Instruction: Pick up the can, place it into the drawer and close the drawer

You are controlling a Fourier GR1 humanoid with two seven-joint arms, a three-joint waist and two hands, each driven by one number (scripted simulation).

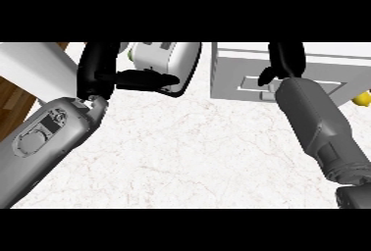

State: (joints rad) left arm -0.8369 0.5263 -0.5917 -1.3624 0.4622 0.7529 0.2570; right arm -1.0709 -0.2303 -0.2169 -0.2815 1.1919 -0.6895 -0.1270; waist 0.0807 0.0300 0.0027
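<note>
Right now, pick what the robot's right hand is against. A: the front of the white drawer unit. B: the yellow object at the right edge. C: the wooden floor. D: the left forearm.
A: the right hand lies over the white drawer unit at its front panel, well apart from the yellow object.

kitchen | white marble counter (pixel 188 157) | drawer unit (pixel 239 73) | wood floor (pixel 14 100)

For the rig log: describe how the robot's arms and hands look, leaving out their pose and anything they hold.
Both forearms are smooth grey casings ending in black hands. The left forearm is a lighter grey, with an oval outlined panel holding a dark rectangular inset. The right forearm is darker grey and plain. Left hand and right hand are glossy black. No cables show.
</note>
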